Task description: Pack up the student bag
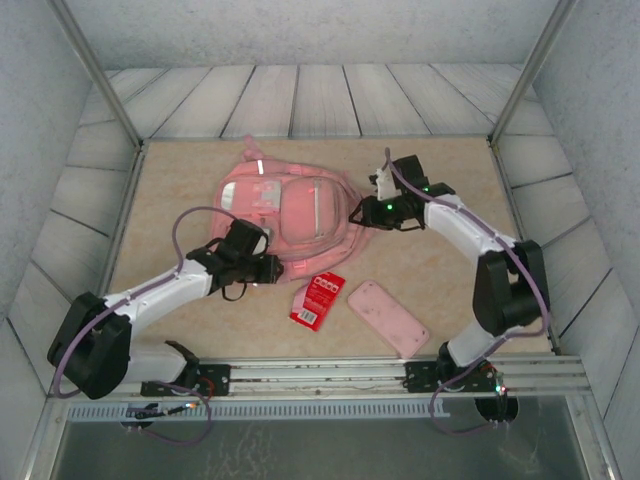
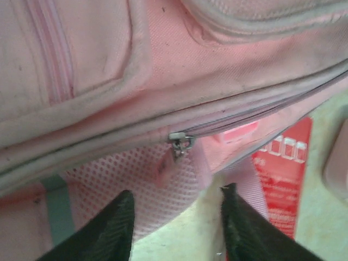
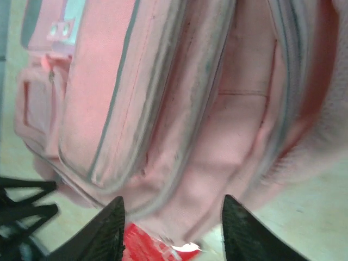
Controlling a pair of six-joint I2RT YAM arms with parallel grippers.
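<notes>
The student bag [image 1: 290,205] is a soft pink backpack lying flat at the middle of the table. My left gripper [image 1: 270,262] is at its near-left edge. In the left wrist view the gripper [image 2: 177,194] is open, with nothing between the fingers. A metal zip pull [image 2: 181,142] hangs just beyond the tips, on the bag's [image 2: 163,65] closed zip. My right gripper [image 1: 358,213] is at the bag's right side. In the right wrist view it [image 3: 173,202] is open and faces the bag's [image 3: 190,98] side seams without gripping them.
A red packet [image 1: 318,298] lies just in front of the bag, partly under its edge [image 2: 283,174] [image 3: 144,244]. A flat pink pencil case [image 1: 388,317] lies near the front right. Grey walls enclose the table, with a metal rail [image 1: 330,375] along the near edge.
</notes>
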